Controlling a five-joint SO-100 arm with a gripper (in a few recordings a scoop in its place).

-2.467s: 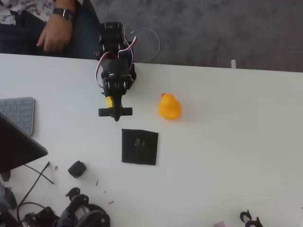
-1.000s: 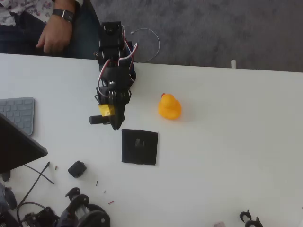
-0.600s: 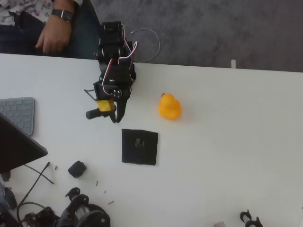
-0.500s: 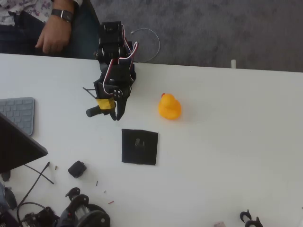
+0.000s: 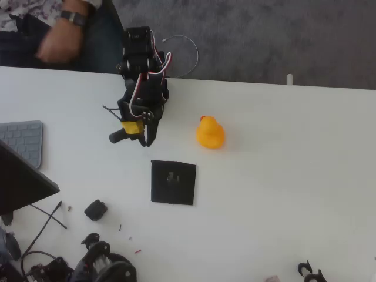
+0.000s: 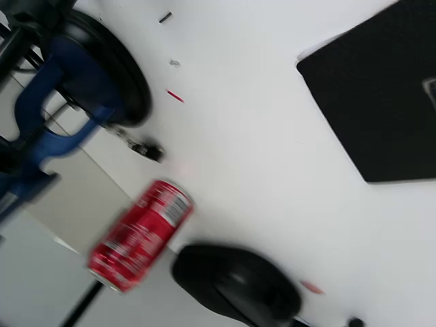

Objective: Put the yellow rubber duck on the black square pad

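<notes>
The yellow rubber duck [image 5: 210, 133] stands on the white table [image 5: 282, 176], right of the arm. The black square pad [image 5: 173, 182], with a small grey mark at its centre, lies flat in front of the arm and down-left of the duck. My gripper [image 5: 144, 140] hangs above the table just beyond the pad's upper left corner, about a hand's width left of the duck and touching neither. From above I cannot make out how its jaws stand. In the wrist view the pad [image 6: 381, 95] fills the upper right corner.
A keyboard [image 5: 23, 141] and a dark monitor corner [image 5: 23, 182] sit at the left, a small black block [image 5: 95, 210] and black hardware [image 5: 106, 267] at the lower left. A person's hand [image 5: 56, 46] rests past the far edge. The wrist view shows a red can [image 6: 139, 235], a black rounded object [image 6: 235, 283] and a blue clamp [image 6: 54, 116].
The wrist has rolled and the gripper has shifted left and slightly back toward the arm's base. The person's hand has moved. Duck and pad lie where they were.
</notes>
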